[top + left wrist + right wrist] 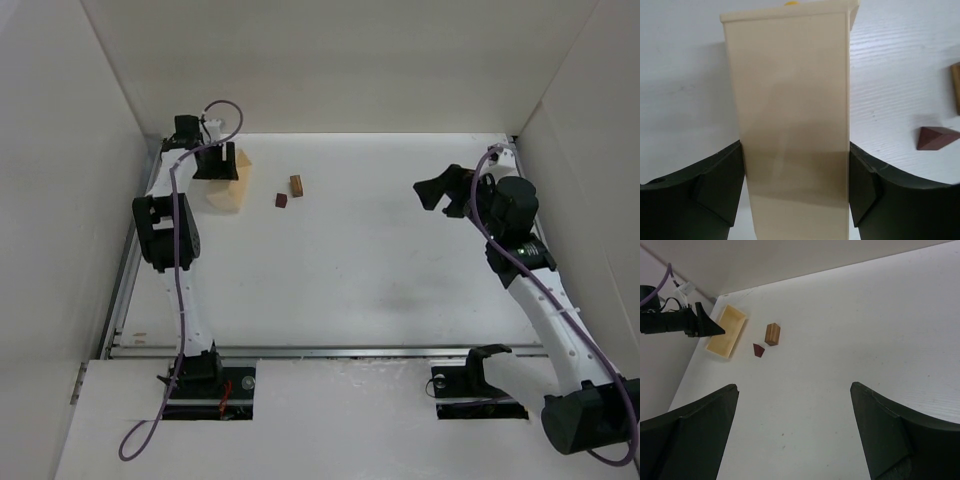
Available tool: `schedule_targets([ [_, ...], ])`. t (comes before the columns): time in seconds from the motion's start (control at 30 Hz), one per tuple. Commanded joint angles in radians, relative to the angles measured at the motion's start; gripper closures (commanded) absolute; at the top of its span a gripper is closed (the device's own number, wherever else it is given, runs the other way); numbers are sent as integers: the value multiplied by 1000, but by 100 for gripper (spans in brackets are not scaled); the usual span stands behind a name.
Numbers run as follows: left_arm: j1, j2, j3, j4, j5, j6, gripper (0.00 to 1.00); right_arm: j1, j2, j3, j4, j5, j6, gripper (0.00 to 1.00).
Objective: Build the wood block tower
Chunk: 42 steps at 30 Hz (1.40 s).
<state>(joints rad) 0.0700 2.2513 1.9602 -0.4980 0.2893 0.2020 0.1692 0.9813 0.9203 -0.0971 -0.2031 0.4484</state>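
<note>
A small light tan block [296, 185] and a smaller dark reddish-brown block [281, 200] lie apart, side by side, on the white table at the far left. The right wrist view has them as the tan block [772, 334] and the dark block [758, 350]. Just left of them my left gripper [215, 165] is shut on a pale wooden oblong box [228, 192]. In the left wrist view both pads press the sides of the box [795, 100]. My right gripper [440, 195] hangs open and holds nothing at the far right, well away from the blocks.
White walls enclose the table [380, 270] on the left, back and right. The pale box [726, 331] sits close to the left wall. In the left wrist view the dark block [937, 138] lies to the right of the box.
</note>
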Motion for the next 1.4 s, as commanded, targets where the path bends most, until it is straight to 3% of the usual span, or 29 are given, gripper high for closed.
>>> schedule_targets([
  [0.0, 2, 8, 8, -59, 283, -65, 100, 24, 2, 17, 53, -22, 16, 0],
  [0.13, 39, 31, -6, -99, 369, -21, 96, 35, 2, 17, 62, -22, 26, 0],
  [0.33, 48, 31, -15, -111, 305, -21, 75, 67, 31, 26, 62, -10, 36, 0],
  [0.53, 39, -1, -4, -111, 217, 0, 33, 85, 42, 35, 50, 1, 36, 0],
  [0.73, 7, -39, 5, -100, 156, 47, 7, 95, 60, 38, 60, 1, 36, 0],
  [0.97, -21, -62, 25, -88, 71, 56, 7, 104, 91, 68, 60, -9, 27, 0],
  [1.1, -9, -41, 25, -88, 24, 19, 13, 104, 91, 77, 60, -9, 27, 0],
  [1.23, 28, -32, 25, -88, 105, -24, 16, 104, 80, 77, 60, -9, 18, 0],
  [1.33, 68, -32, 16, -88, 262, -35, 21, 113, 80, 68, 60, -18, 18, 0],
  [1.37, 92, -21, 16, -88, 381, -35, 24, 113, 80, 68, 60, -18, 18, 0],
])
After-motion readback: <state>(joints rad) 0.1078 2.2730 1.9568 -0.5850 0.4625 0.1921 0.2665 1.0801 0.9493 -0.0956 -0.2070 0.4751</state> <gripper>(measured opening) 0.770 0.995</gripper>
